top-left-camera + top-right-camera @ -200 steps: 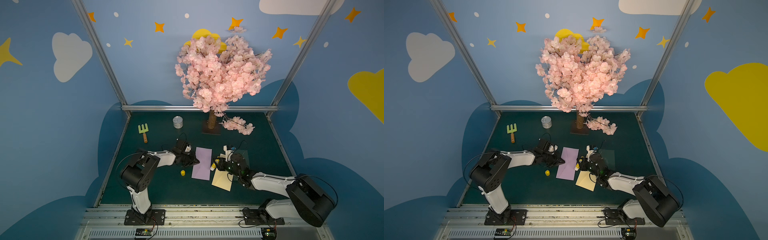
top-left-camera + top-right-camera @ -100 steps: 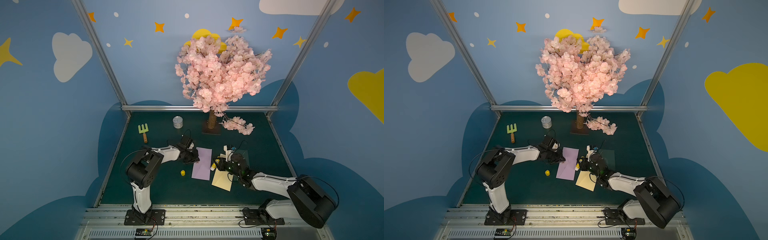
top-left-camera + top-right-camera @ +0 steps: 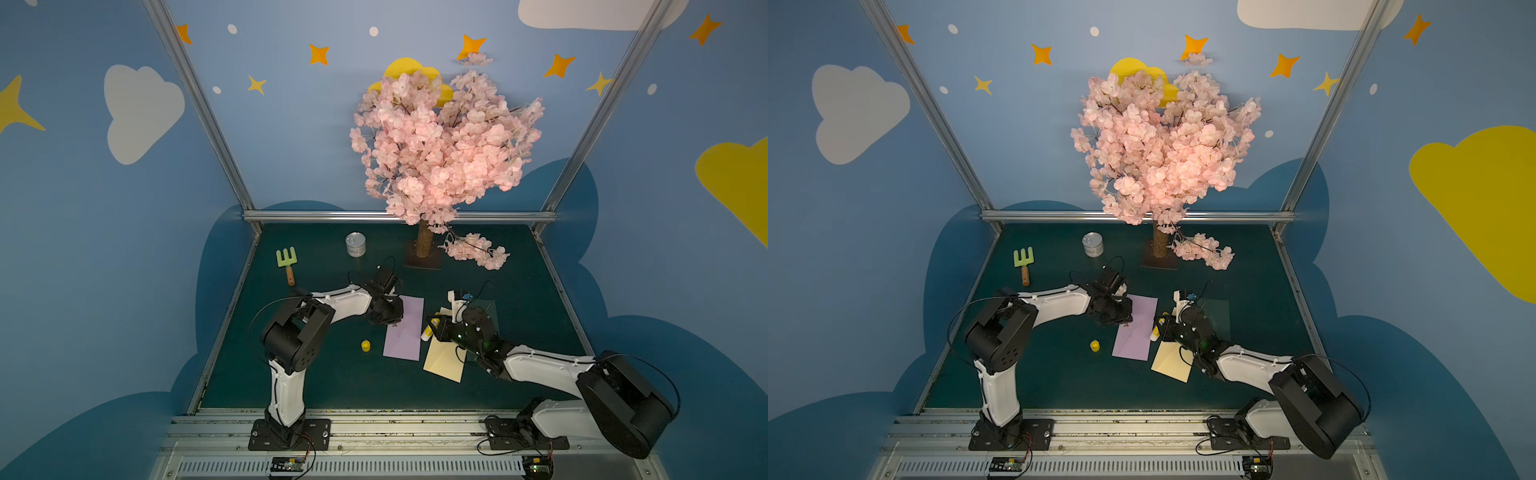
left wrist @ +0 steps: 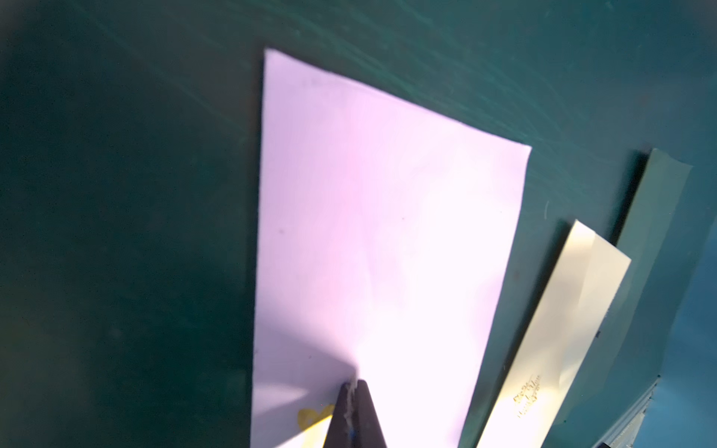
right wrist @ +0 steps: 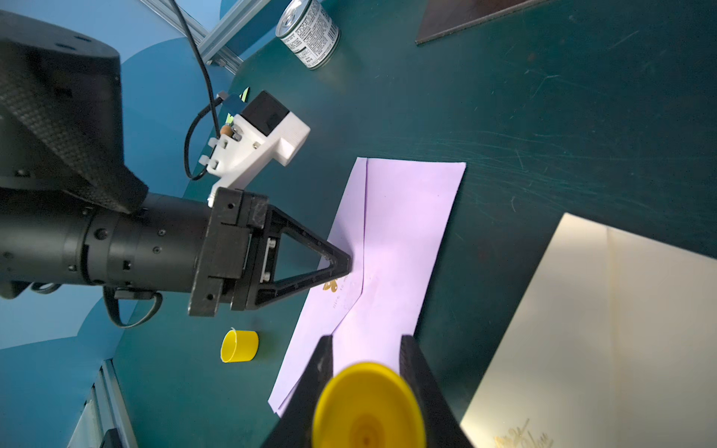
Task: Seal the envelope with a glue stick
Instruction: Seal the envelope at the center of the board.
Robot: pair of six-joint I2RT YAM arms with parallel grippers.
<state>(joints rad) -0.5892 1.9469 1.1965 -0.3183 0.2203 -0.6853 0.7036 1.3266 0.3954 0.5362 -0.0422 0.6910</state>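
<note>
A: Start at the front edge of the surface. What worries you?

B: The cream envelope [image 3: 444, 360] lies nearest that edge, and the right tool [image 5: 366, 341] hangs over its far part. That tool's jaws are closed on the glue stick [image 5: 366, 407], which is uncapped and sits just beside the purple envelope [image 5: 407, 232], about mid-surface. It is a smooth round body held in a two-sided pinch. I judge that a sideways push against paper could twist it or slide it out.

A: And the cap?

B: The cap [image 5: 239, 346] stands upright on the bare surface, on the left-edge side of the purple envelope. A sweeping arm could knock it over.

A: The purple envelope itself?

B: The left tool [image 5: 343, 265] is fully closed and empty, and its tips seem to press the flap near the gold print. Nothing else pins the paper. If that tool lifts or slips while the stick drags, the envelope could slide or buckle. With the flap lying down, glue may land on the outside instead of under it. I cannot tell whether any glue is already there.

A: Anything else?

B: The two tools are near each other over one sheet, so a wide stroke risks a knock. Stray glue could also catch the cream envelope. The tin can [image 3: 355, 244] and toy rake [image 3: 286, 261] near the far edge are well apart from all this.
</note>
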